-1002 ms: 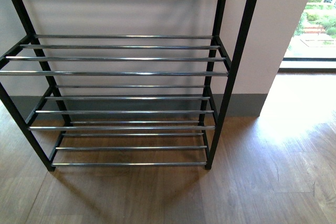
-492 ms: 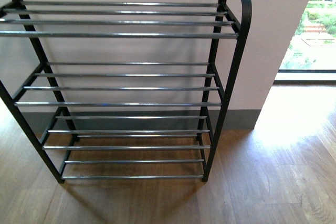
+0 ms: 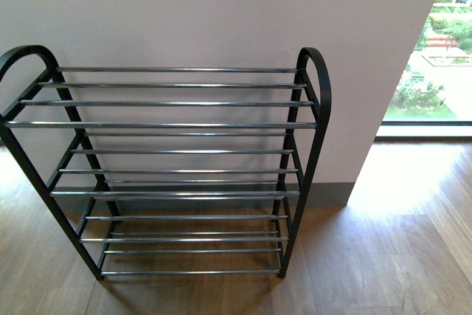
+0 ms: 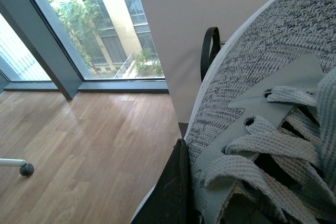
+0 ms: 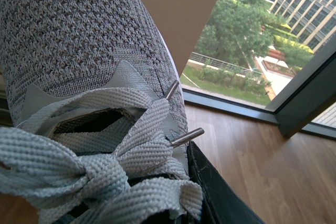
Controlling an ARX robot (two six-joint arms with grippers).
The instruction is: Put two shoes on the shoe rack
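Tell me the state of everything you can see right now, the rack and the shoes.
shoe rack: upright against the wall, all four tiers bare.
left arm's sneaker: laced, off the floor, left finger against its side.
right arm's sneaker: laced, off the floor, right finger against its side.

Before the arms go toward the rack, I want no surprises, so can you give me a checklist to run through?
1. Grey sneaker in left gripper: ok, a finger lies against its side.
2. Second grey sneaker in right gripper: ok.
3. Firmness of either grip: cannot tell.
4. Shoe rack upright against the wall: ok.
5. Its four tiers free of shoes: ok.
6. Clearance between arms and rack: cannot tell; neither arm shows in the front view.
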